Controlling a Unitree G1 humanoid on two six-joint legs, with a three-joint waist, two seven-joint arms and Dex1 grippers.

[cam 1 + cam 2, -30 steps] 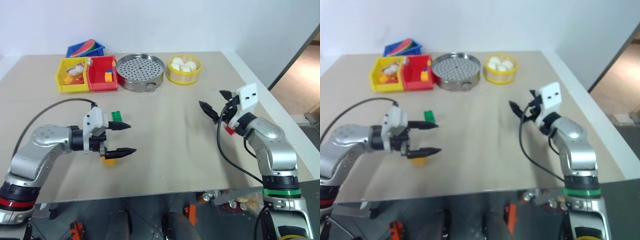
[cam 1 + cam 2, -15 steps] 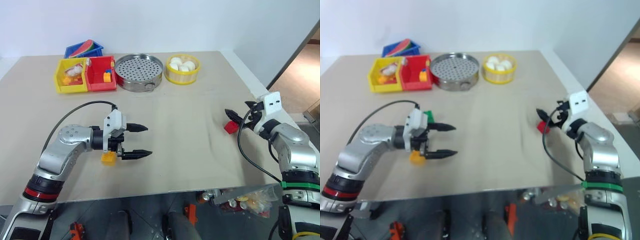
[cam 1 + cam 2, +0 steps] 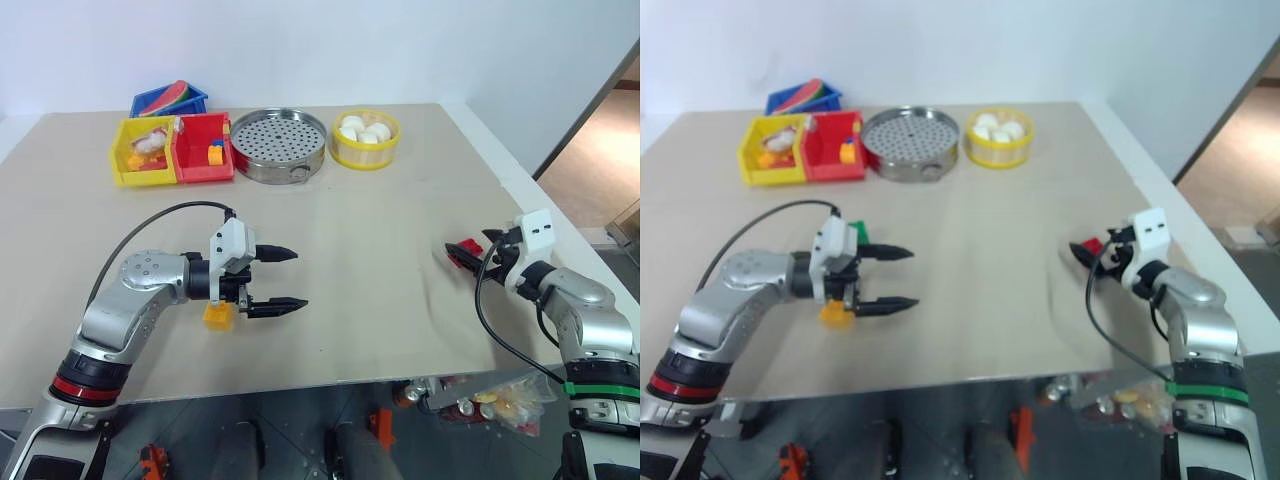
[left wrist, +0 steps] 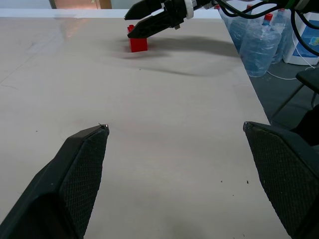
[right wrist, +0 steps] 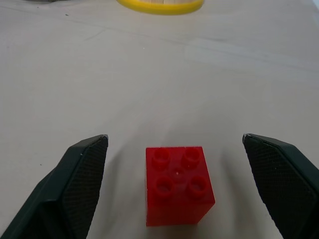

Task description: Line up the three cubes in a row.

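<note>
No row yet. Your right gripper [image 5: 174,164] hangs unclenched astride the red cube [image 5: 178,184]. Your left gripper [image 3: 283,280], also spread and empty, has the yellow cube [image 3: 217,316] and green cube [image 3: 858,232] just beside it.

Your two head views look forward and down over the table [image 3: 380,310] from above, and they share nearly the whole scene, both arms and the bins along the far edge included. Your left wrist view sits low and close to the table, looking along its own fingers [image 4: 79,164] across the surface; far beyond those fingers' reach it takes in the red cube [image 4: 137,43] and the right gripper [image 4: 134,22], so it overlaps with your right wrist view. That one sits lower and nearer, with the red cube between its fingers [image 5: 82,172] and a yellow basket [image 5: 160,6] far ahead of them.
</note>
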